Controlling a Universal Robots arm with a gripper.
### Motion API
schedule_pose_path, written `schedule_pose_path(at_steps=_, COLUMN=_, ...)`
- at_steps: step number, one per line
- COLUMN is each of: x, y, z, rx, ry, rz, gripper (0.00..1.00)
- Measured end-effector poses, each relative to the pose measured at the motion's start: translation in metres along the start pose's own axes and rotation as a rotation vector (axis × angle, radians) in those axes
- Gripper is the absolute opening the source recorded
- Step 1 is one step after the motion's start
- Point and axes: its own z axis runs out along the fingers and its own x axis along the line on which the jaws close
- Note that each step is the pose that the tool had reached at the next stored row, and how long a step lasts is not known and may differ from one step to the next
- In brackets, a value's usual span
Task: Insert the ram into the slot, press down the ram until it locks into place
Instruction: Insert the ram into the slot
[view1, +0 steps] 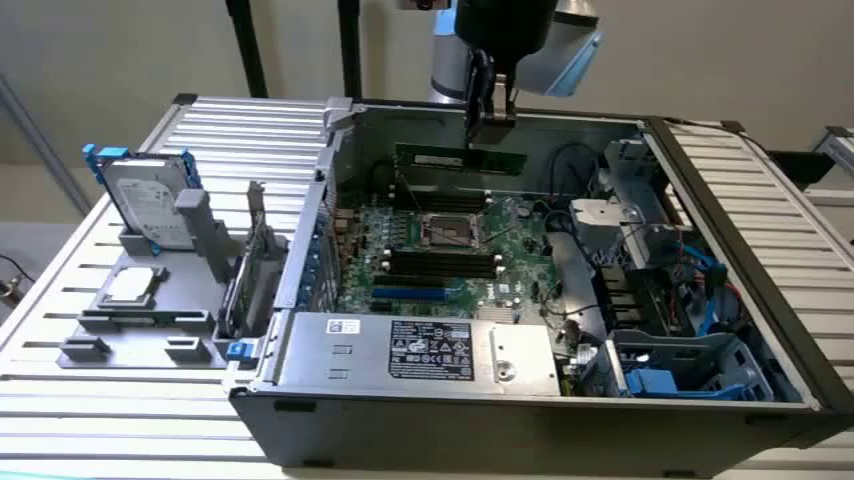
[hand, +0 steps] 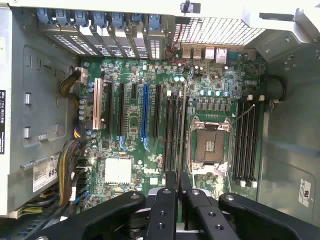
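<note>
Outside view: open computer case (view1: 534, 430) on a slatted tabletop (view1: 80, 440), with the pincer (view1: 489, 135) hanging over its far half. Clenched on the ram (view1: 441, 158), grasped at the upper edge, somewhat toward the end nearer the exterior view's right, long side level. Held clear above the green board (view1: 521, 225), touching nothing but the fingers. Below and in front of it, the silver processor socket (view1: 447, 232); nearer still, a bank of parallel black slots (view1: 427, 262), unfilled, then a shorter blue slot (view1: 414, 295) and the labelled power supply (view1: 427, 350).

Wrist view: ram (hand: 182, 130) seen edge-on as a thin line running away from the pincer (hand: 177, 176), with the fingers (hand: 165, 210) pressed against both of its faces. Lined up lengthwise with the black slots (hand: 169, 130) lying between the processor socket (hand: 210, 147) and the blue slot (hand: 145, 112) — which one of that bank, not possible to tell. Second bank of black slots (hand: 247, 140) on the socket's other side, likewise unfilled.

On the tabletop toward the exterior view's left, well apart from the case's inside: a hard drive (view1: 144, 205) standing upright in a grey holder (view1: 134, 325), with a square processor (view1: 134, 285) lying flat just in front of it
</note>
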Motion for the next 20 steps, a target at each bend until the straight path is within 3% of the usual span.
schedule_pose_path(at_steps=14, x=0.0, y=0.0, z=0.0006, rx=0.0003, ry=0.0002, rz=0.0, gripper=0.13)
schedule_pose_path(at_steps=20, x=0.0, y=0.0058, z=0.0114, rx=0.0022, ry=0.0003, rz=-0.005, gripper=0.13)
